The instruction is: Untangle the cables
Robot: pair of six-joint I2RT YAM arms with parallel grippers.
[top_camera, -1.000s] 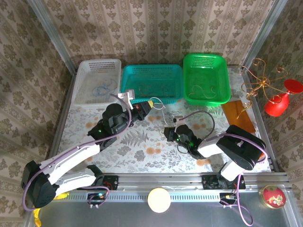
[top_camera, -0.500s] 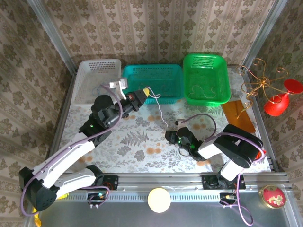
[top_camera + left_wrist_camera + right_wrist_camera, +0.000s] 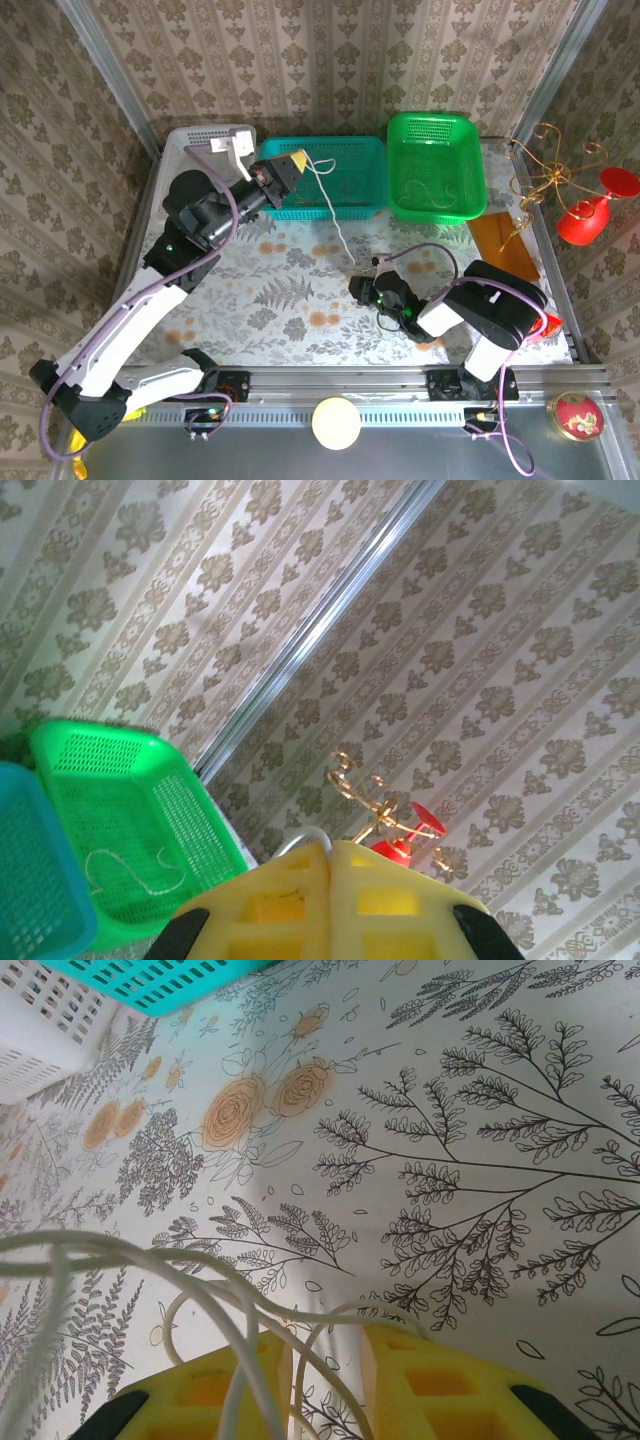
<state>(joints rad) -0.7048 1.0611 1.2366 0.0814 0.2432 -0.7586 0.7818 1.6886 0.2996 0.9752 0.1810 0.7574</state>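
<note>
The left end effector [image 3: 297, 161] is up in the air over the near rim of the teal basket [image 3: 320, 141]. Its yellow fingers [image 3: 285, 905] are pressed flat together, pinching the white cable [image 3: 340, 237]; a small pale loop of it pokes out just past the tips. From that pinch the cable hangs away towards the right arm and drops to the flowered desk [image 3: 280, 290], ending at the right end effector [image 3: 360, 289], which sits low over the desk.

Seen from the right wrist, that end effector's fingers stand a narrow gap apart. Several pale strands curl just ahead of the tips, and a couple run back through the gap; I can't tell whether either finger presses on them.

Beyond the left end effector's tips lies the green basket [image 3: 190, 820] with another pale cable [image 3: 120, 870] curled on its floor, and past that the gold wire stand [image 3: 355, 780].
</note>
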